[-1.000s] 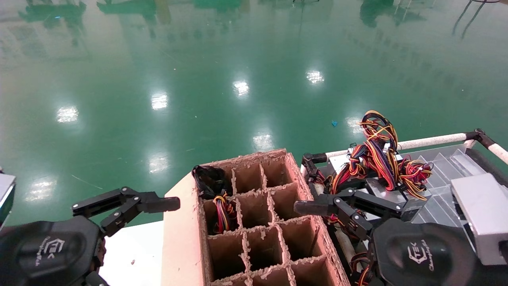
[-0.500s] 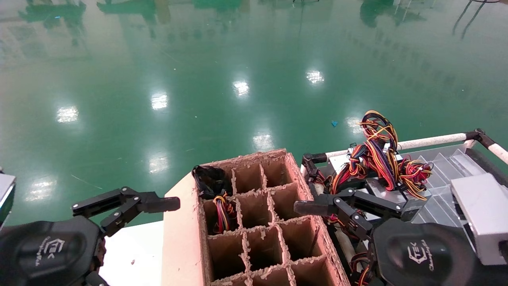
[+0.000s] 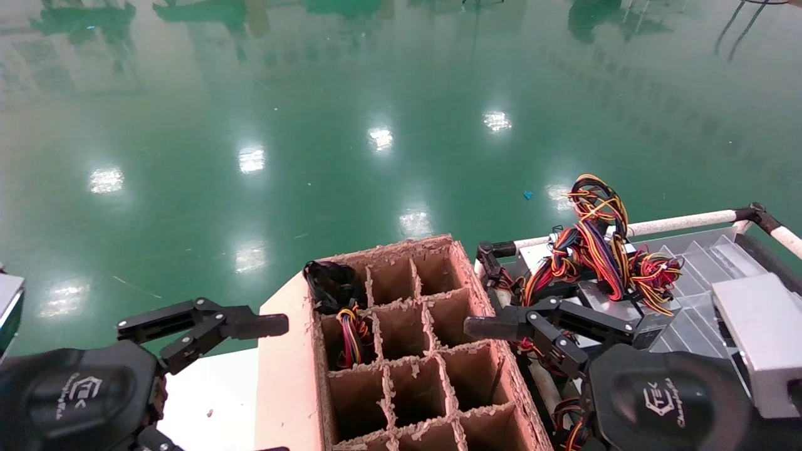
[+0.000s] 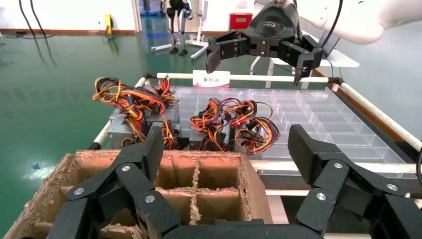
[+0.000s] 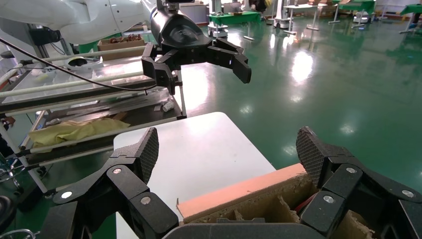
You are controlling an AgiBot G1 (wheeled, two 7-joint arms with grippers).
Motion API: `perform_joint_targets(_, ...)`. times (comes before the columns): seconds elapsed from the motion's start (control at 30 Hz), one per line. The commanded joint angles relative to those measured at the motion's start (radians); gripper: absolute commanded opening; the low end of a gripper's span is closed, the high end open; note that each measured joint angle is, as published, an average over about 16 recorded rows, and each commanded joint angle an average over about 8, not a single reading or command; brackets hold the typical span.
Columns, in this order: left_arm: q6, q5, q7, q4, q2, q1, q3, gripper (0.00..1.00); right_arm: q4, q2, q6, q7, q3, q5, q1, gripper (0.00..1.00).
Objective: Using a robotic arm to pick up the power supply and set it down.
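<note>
Left gripper [image 3: 207,329] poised over the white bench [image 3: 207,401] just left of the cardboard divider box [image 3: 407,369], jaws spread wide and holding nothing. In the box's far-left cells, a black wire bundle [image 3: 329,285] and a red-yellow wire bundle [image 3: 351,338]; remaining cells open, with ragged partition edges. Right gripper [image 3: 532,329] at the box's right edge, over the near-left corner of the clear tray [image 3: 702,326], jaws likewise wide apart and empty, just short of the grey power supply [image 3: 611,297] lying under its tangled coloured wires [image 3: 598,244], the right arm's own camera housing over the tray's right.
</note>
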Motion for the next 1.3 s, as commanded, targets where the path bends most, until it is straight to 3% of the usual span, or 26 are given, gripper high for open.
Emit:
perform_joint_targets(0.03,0.0,0.0,0.0,0.0,0.0,0.0,0.0,0.0,0.0,0.0,0.0,0.0,0.0,0.0,0.0,1.0)
perform_joint_targets(0.3,0.0,0.0,0.0,0.0,0.0,0.0,0.0,0.0,-0.015,-0.004,0.021,-0.002,-0.004,-0.02,0.0,1.0)
perform_joint_targets(0.5,0.0,0.0,0.0,0.0,0.0,0.0,0.0,0.0,-0.078,-0.052,0.086,0.0,-0.045,-0.114,0.027,1.0)
perform_joint_targets(0.83,0.0,0.0,0.0,0.0,0.0,0.0,0.0,0.0,-0.26,-0.226,0.172,0.013,-0.179,-0.36,0.188,1.0)
perform_joint_targets(1.3,0.0,0.0,0.0,0.0,0.0,0.0,0.0,0.0,-0.62,-0.502,0.227,-0.111,-0.297,-0.551,0.387,1.0)
